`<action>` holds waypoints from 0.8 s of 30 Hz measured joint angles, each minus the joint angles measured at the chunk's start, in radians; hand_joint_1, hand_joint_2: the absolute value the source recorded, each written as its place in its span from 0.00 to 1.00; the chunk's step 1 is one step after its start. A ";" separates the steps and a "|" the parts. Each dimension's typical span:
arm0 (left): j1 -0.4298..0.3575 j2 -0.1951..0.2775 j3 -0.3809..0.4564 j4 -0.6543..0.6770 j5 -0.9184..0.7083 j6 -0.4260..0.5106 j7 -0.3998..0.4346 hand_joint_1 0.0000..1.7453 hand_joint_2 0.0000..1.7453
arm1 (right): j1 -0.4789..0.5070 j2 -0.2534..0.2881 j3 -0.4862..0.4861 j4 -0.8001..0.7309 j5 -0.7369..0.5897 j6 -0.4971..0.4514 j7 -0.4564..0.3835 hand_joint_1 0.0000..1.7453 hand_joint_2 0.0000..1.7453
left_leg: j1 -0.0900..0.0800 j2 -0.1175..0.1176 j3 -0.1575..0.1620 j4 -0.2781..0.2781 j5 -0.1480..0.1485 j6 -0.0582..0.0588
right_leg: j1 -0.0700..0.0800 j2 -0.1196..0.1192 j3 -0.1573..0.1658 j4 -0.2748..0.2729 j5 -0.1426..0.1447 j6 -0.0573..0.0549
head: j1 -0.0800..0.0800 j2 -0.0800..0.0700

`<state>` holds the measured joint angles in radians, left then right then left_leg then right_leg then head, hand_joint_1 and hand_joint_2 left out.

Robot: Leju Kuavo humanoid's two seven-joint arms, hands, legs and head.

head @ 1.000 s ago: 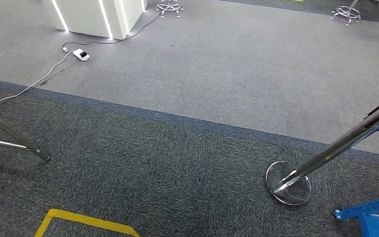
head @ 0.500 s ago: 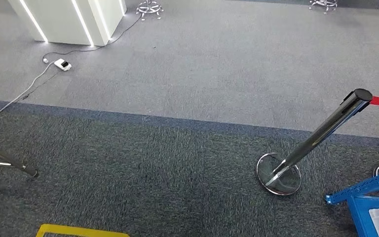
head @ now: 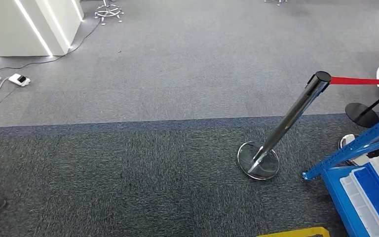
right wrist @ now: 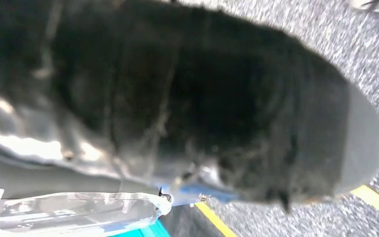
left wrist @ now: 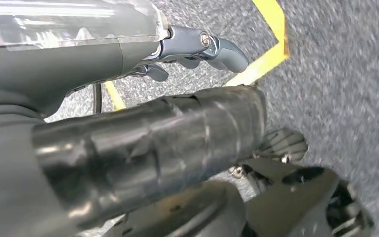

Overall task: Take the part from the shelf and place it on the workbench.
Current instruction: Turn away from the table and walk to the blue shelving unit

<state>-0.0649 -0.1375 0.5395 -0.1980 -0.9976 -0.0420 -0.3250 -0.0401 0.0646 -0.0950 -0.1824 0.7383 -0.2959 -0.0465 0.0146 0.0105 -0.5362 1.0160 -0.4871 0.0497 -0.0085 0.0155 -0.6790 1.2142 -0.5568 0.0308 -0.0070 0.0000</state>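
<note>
Blue shelf (head: 345,150) edges my right; I should face it squarely, avoiding the stanchion (head: 281,133). My left hand is open; I cannot tell whether my right hand is.

Left hand (left wrist: 197,47): hangs low, grey fingers (left wrist: 227,52) slightly curled, nothing between them. Right hand (right wrist: 217,113): dark, blurred mass close to the wrist camera; its finger pose cannot be read.

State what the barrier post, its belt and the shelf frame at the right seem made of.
Barrier post: polished, probably chromed metal; it mirrors the floor. Belt: red, matte, likely woven fabric. Shelf frame: blue painted metal, judging by its even glossy coat.
</note>
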 joint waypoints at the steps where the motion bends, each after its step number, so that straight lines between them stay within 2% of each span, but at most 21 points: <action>1: 0.002 0.000 0.000 0.000 0.000 0.000 0.000 0.00 0.00 | -0.001 0.000 0.000 0.000 0.000 0.000 0.000 0.00 0.00 | -0.002 0.013 0.000 0.000 -0.001 0.001 | -0.002 -0.006 -0.030 0.059 -0.022 0.003 | 0.000 0.000; 2: 0.003 0.001 0.000 0.000 0.000 0.000 0.000 0.00 0.00 | 0.000 0.000 0.000 0.000 0.000 0.000 0.000 0.00 0.00 | -0.003 0.026 0.000 0.000 -0.003 0.001 | -0.004 -0.010 -0.047 0.092 -0.026 0.005 | 0.000 0.000; 3: 0.003 0.001 0.000 0.000 0.000 0.000 0.000 0.00 0.00 | 0.001 0.000 0.000 0.000 0.000 0.000 0.000 0.00 0.00 | -0.004 0.038 0.002 0.000 -0.005 0.001 | -0.006 -0.013 -0.043 0.084 -0.010 0.005 | 0.000 0.000; 4: 0.002 0.001 0.000 0.000 0.000 0.000 0.000 0.00 0.00 | 0.002 0.000 0.000 0.000 0.000 0.000 0.000 0.00 0.00 | -0.004 0.048 0.005 0.000 -0.007 0.000 | -0.006 -0.019 -0.017 0.036 0.021 0.003 | 0.000 0.000; 6: 0.001 0.001 0.000 0.000 0.000 0.000 0.000 0.00 0.00 | 0.002 0.000 0.000 0.000 0.000 0.000 0.000 0.00 0.00 | -0.006 0.066 0.013 0.000 -0.013 -0.006 | 0.000 -0.050 0.060 -0.107 0.081 -0.006 | 0.000 0.000; 7: 0.001 0.001 0.000 0.000 0.000 0.000 0.000 0.00 0.00 | 0.001 0.000 0.000 0.000 0.000 0.000 0.000 0.00 0.00 | -0.007 0.073 0.016 0.000 -0.017 -0.011 | 0.005 -0.063 0.087 -0.157 0.095 -0.013 | 0.000 0.000; 8: 0.000 0.001 0.000 0.000 0.000 0.000 0.000 0.00 0.00 | 0.000 0.000 0.000 0.000 0.000 0.000 0.000 0.00 0.00 | -0.007 0.080 0.019 -0.001 -0.020 -0.017 | 0.010 -0.070 0.098 -0.182 0.098 -0.019 | 0.000 0.000; 10: -0.004 0.000 0.000 0.000 0.000 0.000 0.000 0.00 0.00 | 0.000 0.000 -0.001 0.000 0.000 0.000 0.000 0.00 0.00 | -0.006 0.095 0.027 -0.006 -0.023 -0.029 | 0.015 -0.056 0.099 -0.192 0.098 -0.031 | 0.000 0.000; 11: -0.006 0.000 0.000 0.000 0.000 0.000 0.000 0.00 0.00 | 0.001 0.000 -0.001 0.000 0.000 0.000 0.000 0.00 0.00 | -0.005 0.092 0.032 -0.005 -0.027 -0.035 | 0.014 -0.046 0.103 -0.198 0.101 -0.037 | 0.000 0.000; 13: -0.008 0.000 0.000 0.000 0.000 0.000 -0.001 0.00 0.00 | 0.000 0.000 -0.002 0.000 0.000 0.000 0.000 0.00 0.00 | -0.003 0.053 0.018 0.038 -0.059 -0.043 | 0.008 -0.029 0.112 -0.212 0.108 -0.051 | -0.001 0.000; 15: -0.006 0.000 0.000 0.000 0.000 0.000 -0.001 0.00 0.00 | -0.002 0.000 -0.003 0.000 0.000 0.000 -0.001 0.00 0.00 | -0.001 0.008 -0.040 0.160 -0.124 -0.045 | 0.006 -0.011 0.115 -0.216 0.110 -0.060 | -0.001 0.000; 16: -0.004 0.000 0.000 0.000 0.000 0.000 -0.001 0.00 0.00 | -0.002 0.000 -0.003 0.000 0.000 0.000 -0.002 0.00 0.00 | -0.001 0.000 -0.075 0.226 -0.149 -0.045 | 0.007 0.001 0.116 -0.216 0.110 -0.061 | -0.001 0.000; 17: -0.002 0.000 0.000 0.000 0.000 0.000 0.000 0.00 0.00 | -0.002 0.001 -0.004 0.000 0.000 0.000 -0.002 0.00 0.00 | -0.001 -0.002 -0.101 0.269 -0.156 -0.046 | 0.008 0.014 0.116 -0.215 0.109 -0.062 | -0.001 0.000; 18: 0.000 0.000 0.000 0.000 0.000 0.000 0.000 0.00 0.00 | -0.002 0.001 -0.004 0.000 0.000 0.000 -0.003 0.00 0.00 | -0.001 -0.003 -0.110 0.275 -0.141 -0.045 | 0.009 0.027 0.118 -0.213 0.108 -0.062 | -0.001 0.000; 19: 0.000 0.000 0.000 0.000 0.000 0.000 0.000 0.00 0.00 | -0.002 0.001 -0.004 0.000 0.000 0.000 -0.003 0.00 0.00 | -0.001 -0.006 -0.100 0.240 -0.107 -0.043 | 0.009 0.041 0.120 -0.212 0.107 -0.061 | -0.001 0.000; 21: 0.001 0.001 0.000 0.000 0.000 0.000 0.000 0.00 0.00 | -0.002 0.002 -0.005 0.000 0.000 0.000 -0.003 0.00 0.00 | -0.001 -0.036 -0.049 0.103 -0.025 -0.037 | 0.010 0.065 0.121 -0.204 0.101 -0.055 | -0.001 0.000; 22: 0.001 0.001 0.001 0.000 0.000 0.000 0.001 0.00 0.00 | -0.003 0.002 -0.006 0.000 0.000 0.000 -0.004 0.00 0.00 | -0.001 -0.052 -0.028 0.047 -0.001 -0.035 | 0.010 0.076 0.119 -0.200 0.099 -0.051 | -0.001 0.000; 23: 0.001 0.002 0.001 0.000 0.000 0.000 0.001 0.00 0.00 | -0.003 0.003 -0.006 0.000 0.000 0.000 -0.004 0.00 0.00 | -0.002 -0.064 -0.017 0.015 0.009 -0.032 | 0.009 0.084 0.115 -0.196 0.097 -0.046 | -0.001 0.000; 24: -0.001 0.002 0.001 0.000 0.000 0.000 0.001 0.00 0.00 | -0.002 0.003 -0.006 0.000 0.000 0.000 -0.005 0.00 0.00 | -0.004 -0.066 -0.014 0.006 0.007 -0.030 | 0.008 0.092 0.112 -0.195 0.097 -0.040 | -0.001 0.000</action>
<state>-0.0655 -0.1354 0.5406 -0.1980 -0.9974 -0.0420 -0.3243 -0.0423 0.0675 -0.1010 -0.1823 0.7385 -0.2964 -0.0512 0.0109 -0.0554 -0.5506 1.0216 -0.4798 0.0195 -0.0005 0.1073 -0.5674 1.0192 -0.4602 -0.0089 -0.0077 0.0000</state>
